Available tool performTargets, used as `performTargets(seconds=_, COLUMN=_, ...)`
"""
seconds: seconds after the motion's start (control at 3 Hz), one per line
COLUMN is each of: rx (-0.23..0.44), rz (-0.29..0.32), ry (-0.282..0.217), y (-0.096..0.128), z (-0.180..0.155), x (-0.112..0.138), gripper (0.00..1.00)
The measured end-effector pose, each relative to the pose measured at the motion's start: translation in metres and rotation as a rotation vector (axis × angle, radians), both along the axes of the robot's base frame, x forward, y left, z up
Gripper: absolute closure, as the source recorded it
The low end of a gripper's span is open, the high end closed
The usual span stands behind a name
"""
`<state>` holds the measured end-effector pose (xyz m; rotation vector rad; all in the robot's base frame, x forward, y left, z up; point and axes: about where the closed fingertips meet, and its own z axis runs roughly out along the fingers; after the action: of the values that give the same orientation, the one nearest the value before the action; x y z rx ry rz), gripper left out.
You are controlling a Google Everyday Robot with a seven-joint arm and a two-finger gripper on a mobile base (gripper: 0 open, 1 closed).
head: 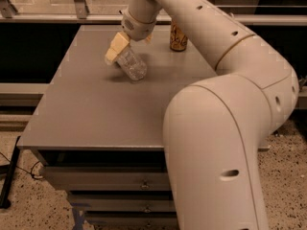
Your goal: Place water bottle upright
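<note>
**Figure: Gripper at the neck end of a toppled water bottle, before righting**

The water bottle [133,66] lay on its side on the far-left part of the grey worktop [96,109]. Its ribbed clear body pointed toward the viewer and to the right. Its cap end was hidden behind the gripper [116,49]. The gripper reached down from the far edge and was still moving above the bottle's upper end. The jaws were open and not yet gripping the bottle. A gold-brown soda can [178,36] stood upright near the back edge, apart from the bottle and on its right. The robot arm [216,128] filled the right foreground and hid that part of the worktop.

The step in hand was judged to be securing the bottle for the lift, with the righting not yet done. A good grasp would probably span the neck or shoulder, squarely across the bottle's long axis, so that the smooth, light plastic could not roll or squirt out. The bottle should then pivot about its base until the cap pointed straight up. The base should meet the worktop flat before release, since an empty bottle tips easily. The swing was best kept on the left, clear of the can.
</note>
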<state>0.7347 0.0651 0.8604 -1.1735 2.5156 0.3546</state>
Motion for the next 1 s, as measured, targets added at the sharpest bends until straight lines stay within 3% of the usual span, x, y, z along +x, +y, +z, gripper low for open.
performTargets(seconds=1.0, rx=-0.128, rz=-0.152, ry=0.034, y=0.02, z=-0.012, x=0.011, gripper=0.0)
